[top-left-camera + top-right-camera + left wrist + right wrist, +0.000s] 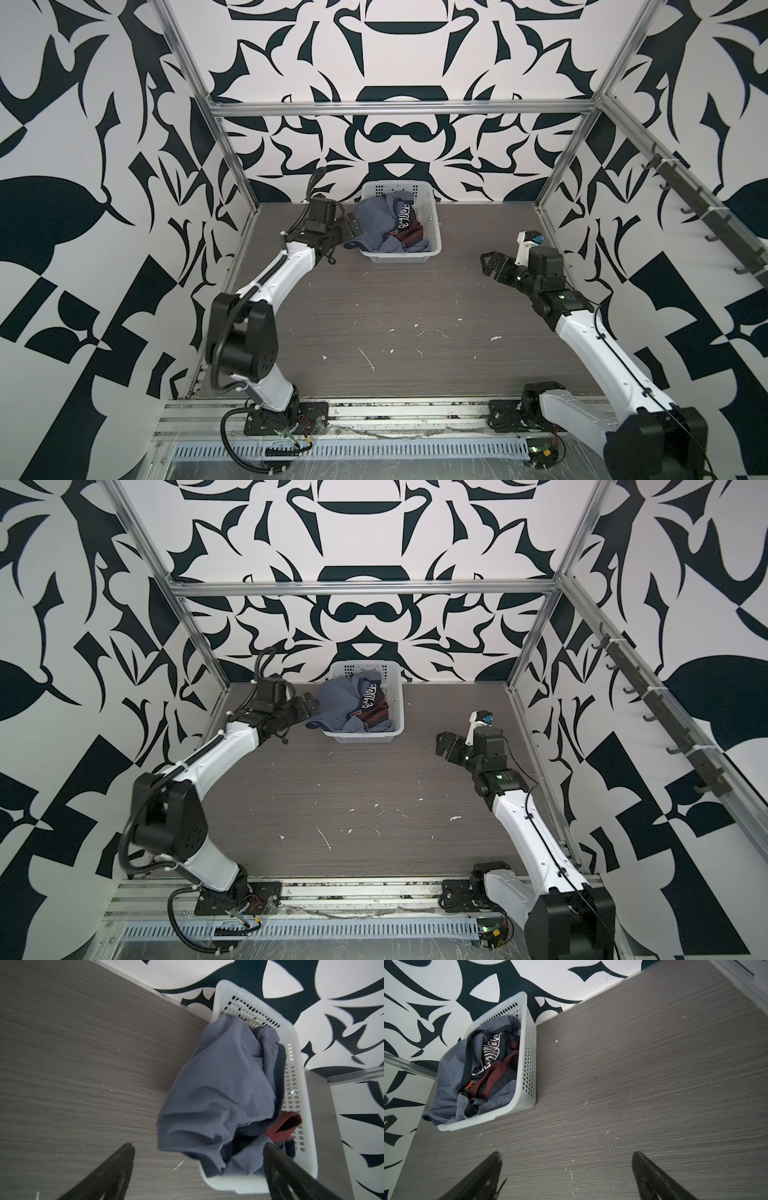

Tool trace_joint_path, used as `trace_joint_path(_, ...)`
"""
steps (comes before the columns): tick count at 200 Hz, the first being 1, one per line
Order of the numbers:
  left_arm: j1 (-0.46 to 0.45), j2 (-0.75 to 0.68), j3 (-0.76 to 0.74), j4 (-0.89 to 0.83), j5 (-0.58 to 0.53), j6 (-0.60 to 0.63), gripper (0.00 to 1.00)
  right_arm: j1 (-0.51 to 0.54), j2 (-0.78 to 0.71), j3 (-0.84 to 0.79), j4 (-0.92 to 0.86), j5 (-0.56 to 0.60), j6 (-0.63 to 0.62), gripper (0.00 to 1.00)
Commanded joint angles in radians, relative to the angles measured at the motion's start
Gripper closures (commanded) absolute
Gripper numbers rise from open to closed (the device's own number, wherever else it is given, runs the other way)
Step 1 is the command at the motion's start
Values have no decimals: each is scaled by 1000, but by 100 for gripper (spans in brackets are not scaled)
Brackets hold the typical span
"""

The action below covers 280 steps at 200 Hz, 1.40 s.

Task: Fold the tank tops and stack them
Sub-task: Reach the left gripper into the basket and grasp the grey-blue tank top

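Left gripper (352,221): spread, empty, just beside the left rim of the basket (401,257); arm stretched far.
Right gripper (489,264): spread, empty, over the right desk (395,316), pointing left.
Tank tops: slate-blue top (376,220) crumpled over navy top (409,216) in the far basket, draping its left rim.

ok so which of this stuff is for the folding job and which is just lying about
For the job:
- blue top
- navy top

Just there:
- basket holding both tops
- hook rail
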<state>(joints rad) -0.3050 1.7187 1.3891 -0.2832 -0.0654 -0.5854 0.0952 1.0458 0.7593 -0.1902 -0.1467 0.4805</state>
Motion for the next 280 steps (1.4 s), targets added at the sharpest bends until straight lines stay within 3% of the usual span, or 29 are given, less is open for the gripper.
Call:
trace_joint_path(1, 0, 127, 141, -140, -42, 36, 1, 6, 3, 7, 59, -40, 20, 1)
trace_joint_path(45, 0, 341, 383, -247, -23, 50, 0, 26, -1, -9, 57, -44, 16, 2)
trace_joint_path(66, 0, 404, 459, -273, 12, 50, 7, 26, -7, -20, 52, -44, 14, 3)
trace_joint_path(78, 1, 428, 495, -283, 38, 47, 14, 27, -12, -26, 49, -46, 12, 3)
trace_joint_path(151, -38, 446, 614, -275, 106, 57, 84, 27, -17, -34, 33, -41, 4, 5)
trace_joint_path(163, -57, 446, 636, -268, 112, 67, 90, 26, -16, -34, 32, -39, 6, 6)
trace_joint_path(174, -78, 455, 655, -260, 113, 82, 89, 27, -15, -35, 34, -37, 10, 6)
trace_joint_path(187, -98, 480, 693, -274, 89, 91, 74, 27, -13, -35, 33, -38, 15, 6)
trace_joint_path(202, -108, 523, 750, -317, 55, 91, 65, 26, -15, -34, 31, -43, 17, 6)
trace_joint_path(228, -121, 620, 859, -401, 6, 101, 40, 26, -22, -36, 26, -40, 17, 6)
trace_joint_path(257, -145, 706, 941, -434, 15, 123, 35, 26, -23, -44, 24, -38, 16, 6)
trace_joint_path(280, -151, 732, 950, -424, 38, 113, 44, 27, -17, -49, 26, -40, 14, 7)
